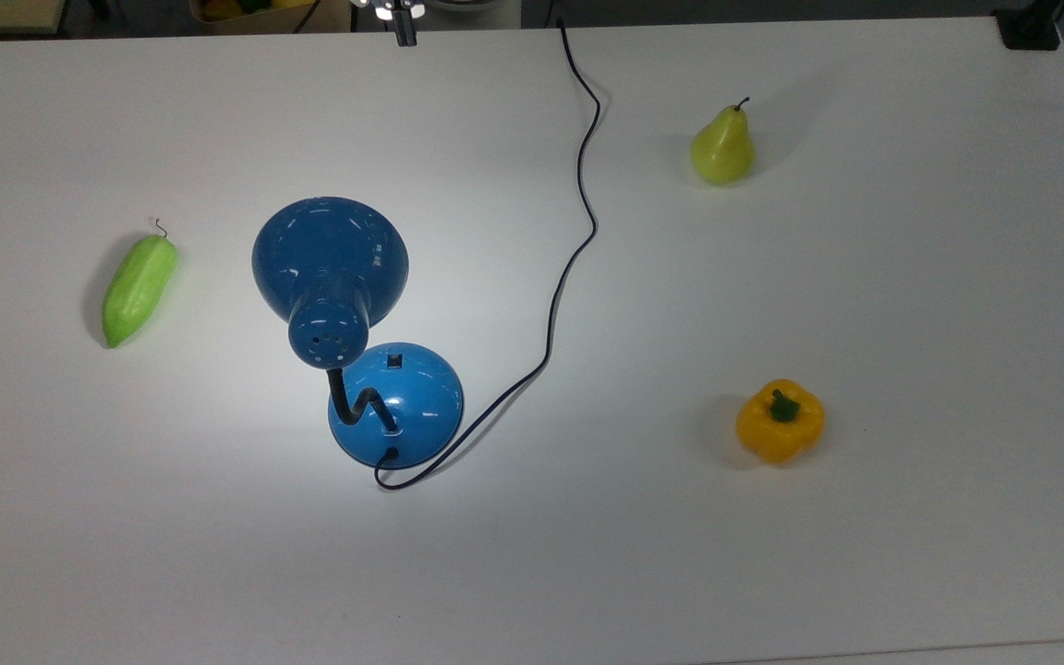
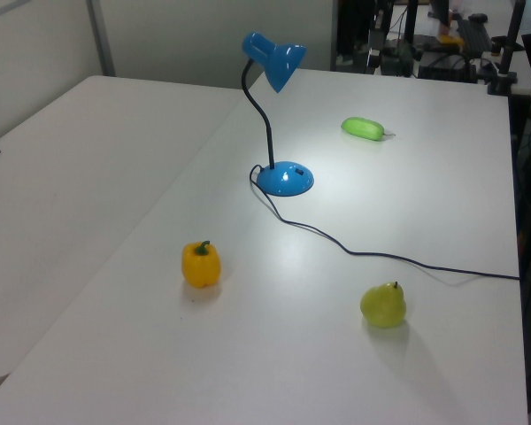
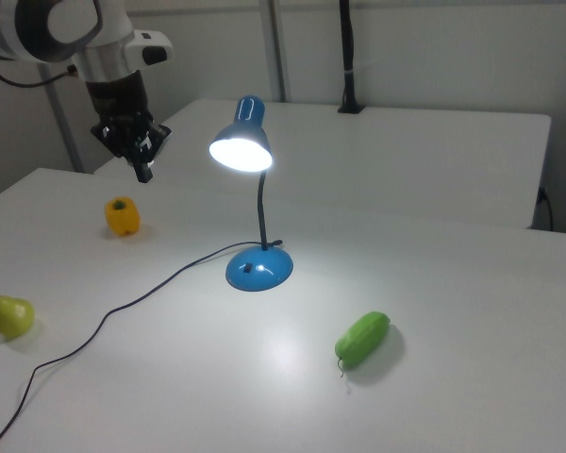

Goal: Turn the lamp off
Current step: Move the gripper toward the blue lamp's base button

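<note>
- The lamp (image 1: 356, 342) stands lit on the white desk (image 1: 911, 573), a little toward the top view's left of the desk's middle, well clear of every edge. Its shade (image 3: 241, 146) glows and throws a bright pool around the base (image 3: 258, 269).
- The gripper (image 3: 143, 170) hangs high in the air above the far edge of the desk in the top view, well apart from the lamp. Its fingers look pressed together with no gap between them, and it holds nothing.
- The step in hand is, I judge, the approach to the switch (image 1: 394, 359), the small black square on the base's slope that faces the far edge in the top view.
- Closed fingers suit this: together they make one narrow tip to push with.
- The shade overhangs the desk just beside the switch, so come in from the far-edge side and low, not straight down past the shade.
- Press down into the base, not sideways; the base is probably light and a sideways shove could slide or tip it.
- Keep clear of the cord (image 1: 578, 231), which runs from the base to the far edge.
- The pear (image 1: 722, 146), the yellow pepper (image 1: 779, 420) and the green vegetable (image 1: 139, 288) lie well apart from that path.
</note>
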`<state>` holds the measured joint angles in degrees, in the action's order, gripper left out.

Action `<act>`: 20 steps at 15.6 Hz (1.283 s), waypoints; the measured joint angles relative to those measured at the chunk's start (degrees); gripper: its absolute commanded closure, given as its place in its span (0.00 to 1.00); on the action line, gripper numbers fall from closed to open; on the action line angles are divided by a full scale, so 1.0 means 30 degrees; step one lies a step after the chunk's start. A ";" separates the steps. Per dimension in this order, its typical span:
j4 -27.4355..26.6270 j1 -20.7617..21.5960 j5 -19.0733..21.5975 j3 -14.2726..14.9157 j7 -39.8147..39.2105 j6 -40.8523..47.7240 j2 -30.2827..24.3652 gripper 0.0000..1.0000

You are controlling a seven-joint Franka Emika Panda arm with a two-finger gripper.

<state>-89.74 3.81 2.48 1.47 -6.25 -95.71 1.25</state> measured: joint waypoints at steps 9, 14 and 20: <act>-0.3607 -0.0070 -0.0254 0.0006 0.0053 -0.5128 0.0430 1.00; -0.5622 -0.0069 -0.1455 0.0003 0.1075 -0.8656 0.1116 1.00; -0.7155 -0.0011 -0.1942 0.0000 0.2887 -1.3648 0.2762 1.00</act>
<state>-111.21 3.78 -3.34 1.47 2.41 -136.66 9.54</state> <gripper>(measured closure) 0.991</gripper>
